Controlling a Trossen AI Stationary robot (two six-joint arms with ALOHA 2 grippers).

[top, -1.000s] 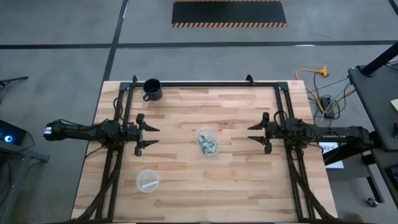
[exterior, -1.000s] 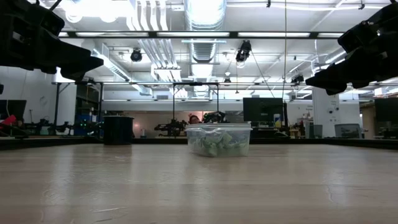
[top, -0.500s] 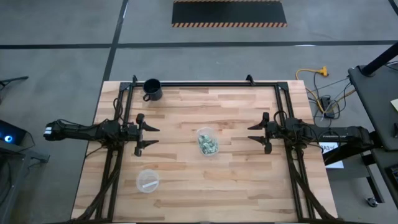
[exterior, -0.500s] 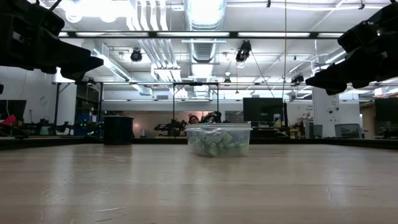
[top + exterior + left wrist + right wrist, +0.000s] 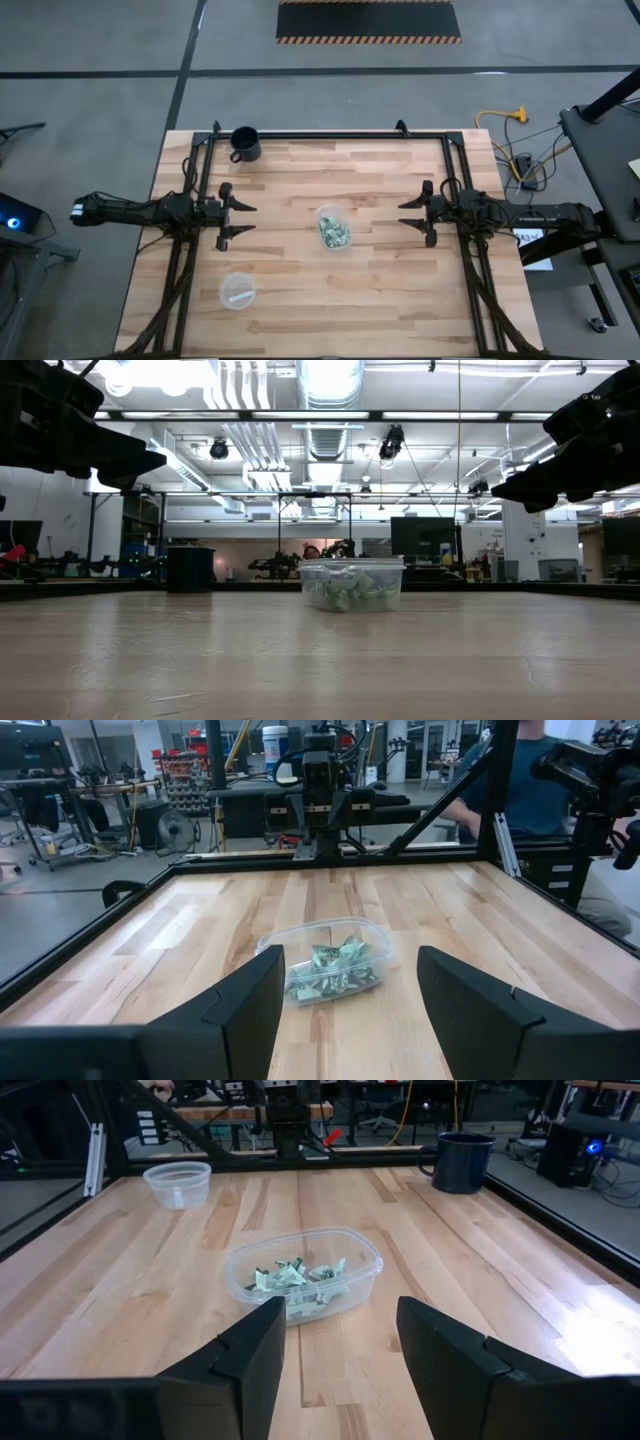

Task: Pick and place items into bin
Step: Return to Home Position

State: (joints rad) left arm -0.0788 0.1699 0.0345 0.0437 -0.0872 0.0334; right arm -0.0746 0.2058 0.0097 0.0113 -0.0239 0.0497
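Left tool [image 5: 243,219] hangs spread and empty to one side of the bin [image 5: 333,228]; right tool [image 5: 408,214] mirrors it on the opposite side, also spread and empty, and looks slightly the nearer. Bin stands on the desk [image 5: 390,290] between them, its long axis crosswise to the line joining the tools, with the items [image 5: 334,235] heaped inside. No loose item shows near the bin, so I judge the filling done, with neither arm needing to reach in
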